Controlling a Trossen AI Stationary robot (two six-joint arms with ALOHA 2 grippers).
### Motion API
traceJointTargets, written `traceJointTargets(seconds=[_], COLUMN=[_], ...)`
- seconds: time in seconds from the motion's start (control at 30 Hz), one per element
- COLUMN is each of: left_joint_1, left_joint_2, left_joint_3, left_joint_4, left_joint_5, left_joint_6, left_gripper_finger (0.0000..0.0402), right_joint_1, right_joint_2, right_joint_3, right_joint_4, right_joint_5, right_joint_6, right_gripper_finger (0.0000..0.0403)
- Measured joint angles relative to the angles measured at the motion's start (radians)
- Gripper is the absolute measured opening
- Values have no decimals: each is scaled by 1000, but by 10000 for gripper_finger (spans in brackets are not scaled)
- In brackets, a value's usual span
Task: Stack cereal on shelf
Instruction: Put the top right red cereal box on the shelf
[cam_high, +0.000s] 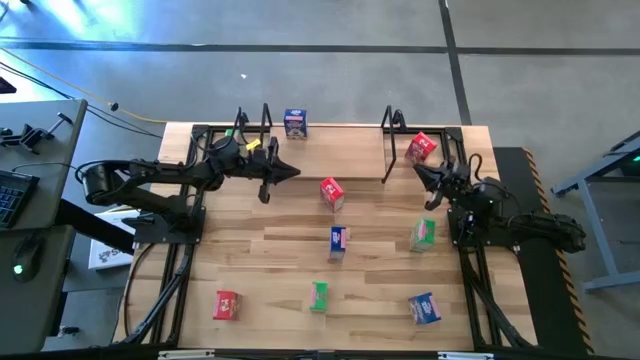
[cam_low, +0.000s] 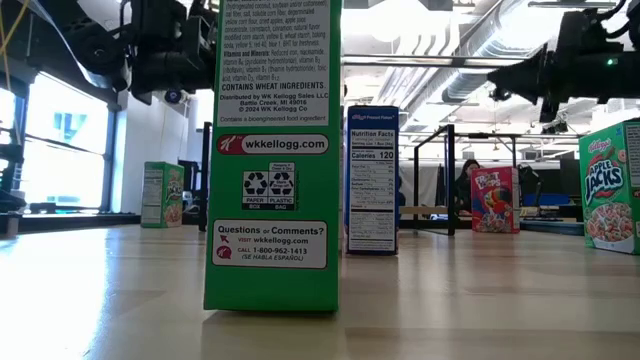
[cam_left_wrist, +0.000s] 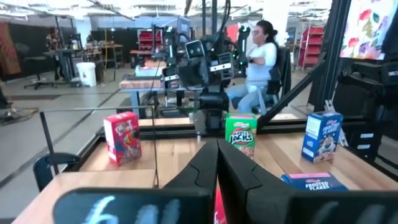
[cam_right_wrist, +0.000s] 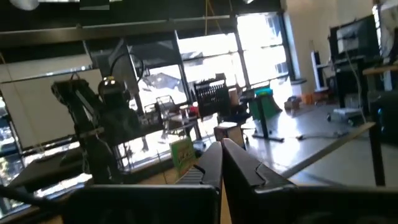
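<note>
The shelf (cam_high: 345, 150) is a light board between black wire ends at the table's far edge; a blue cereal box (cam_high: 295, 122) stands on it. My left gripper (cam_high: 293, 172) hovers shut over the shelf's near edge, just left of a red box (cam_high: 332, 193). A sliver of that red box (cam_left_wrist: 219, 202) shows below its fingers. My right gripper (cam_high: 420, 172) hovers shut near the shelf's right end, beside another red box (cam_high: 421, 147). Both wrist views show the fingertips together, the left (cam_left_wrist: 217, 148) and the right (cam_right_wrist: 221, 147). A green box (cam_right_wrist: 182, 154) stands by the left arm.
More boxes stand on the table: blue (cam_high: 338, 241) and green (cam_high: 423, 235) in the middle, red (cam_high: 227, 305), green (cam_high: 319, 296) and blue (cam_high: 424, 308) along the near edge. A seated person (cam_left_wrist: 261, 56) is beyond the table's right side.
</note>
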Motion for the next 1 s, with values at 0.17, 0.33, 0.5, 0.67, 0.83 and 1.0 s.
traceJointTargets(seconds=[0.17,0.33,0.5,0.67,0.83,1.0], left_joint_1=[0,0,0,0,0,0], left_joint_2=[0,0,0,0,0,0], left_joint_3=[0,0,0,0,0,0], left_joint_4=[-3,-3,-7,-8,-24,-39], left_joint_5=[0,-4,-5,-5,-6,-7], left_joint_6=[3,26,27,38,44,54], left_gripper_finger=[1,1,1,1,3,3], right_joint_1=[0,0,-7,-66,-167,-280], right_joint_2=[-1,71,260,485,681,848], right_joint_3=[16,136,326,512,661,790], right_joint_4=[75,-23,-231,-494,-738,-868], right_joint_5=[121,229,298,334,302,146], right_joint_6=[35,-4,-42,-4,100,111], right_gripper_finger=[0,14,85,185,269,295])
